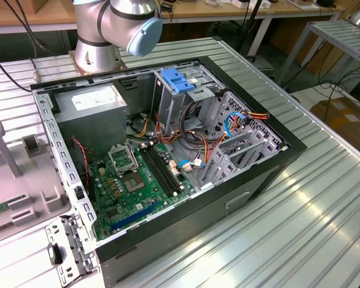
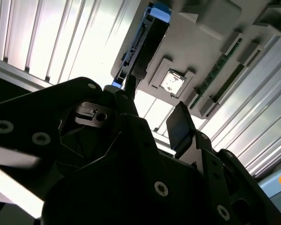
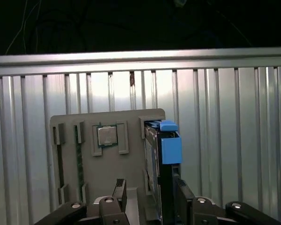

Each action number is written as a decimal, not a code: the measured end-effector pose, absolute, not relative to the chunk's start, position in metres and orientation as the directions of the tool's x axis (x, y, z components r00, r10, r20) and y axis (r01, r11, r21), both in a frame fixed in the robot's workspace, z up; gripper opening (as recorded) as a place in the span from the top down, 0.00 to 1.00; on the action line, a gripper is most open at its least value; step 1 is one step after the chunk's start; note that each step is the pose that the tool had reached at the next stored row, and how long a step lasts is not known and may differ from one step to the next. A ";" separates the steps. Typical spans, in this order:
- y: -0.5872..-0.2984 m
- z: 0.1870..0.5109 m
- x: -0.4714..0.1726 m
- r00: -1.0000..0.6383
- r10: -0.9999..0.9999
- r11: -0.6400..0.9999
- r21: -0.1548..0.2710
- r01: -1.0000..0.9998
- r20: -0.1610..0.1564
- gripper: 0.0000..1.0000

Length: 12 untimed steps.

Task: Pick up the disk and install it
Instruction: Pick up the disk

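At the gray tray [image 3: 107,168] — fingers [image 2: 180,125] apart astride the upright disk [image 3: 162,159]; exterior view — open computer case [image 1: 240,198].

Open computer case [image 1: 246,198], grey parts tray [image 3: 107,168]

The disk [image 3: 165,157] just ahead of the black gripper [image 3: 151,193] is dark with bright blue rails; its tray [image 3: 107,164] is plain grey, the worktop [image 3: 215,140] ribbed silver.

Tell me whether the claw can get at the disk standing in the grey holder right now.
Probably yes: the claw is open and lined up with the disk, which stands on edge in the grey holder, and nothing shows between them.
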State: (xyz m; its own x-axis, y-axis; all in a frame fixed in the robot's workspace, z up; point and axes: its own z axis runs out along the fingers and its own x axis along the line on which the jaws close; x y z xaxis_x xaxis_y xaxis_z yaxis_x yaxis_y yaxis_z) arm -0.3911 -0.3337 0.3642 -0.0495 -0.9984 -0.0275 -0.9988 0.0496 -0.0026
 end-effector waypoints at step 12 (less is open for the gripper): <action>-0.321 0.349 -0.396 -0.031 -0.999 0.031 -0.003 -1.000 -0.027 0.46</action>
State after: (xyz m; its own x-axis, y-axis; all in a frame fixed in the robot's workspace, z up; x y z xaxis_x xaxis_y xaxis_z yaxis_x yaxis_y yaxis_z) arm -0.3964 -0.3206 0.3495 -0.0314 -0.9991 -0.0274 -0.9995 0.0315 -0.0025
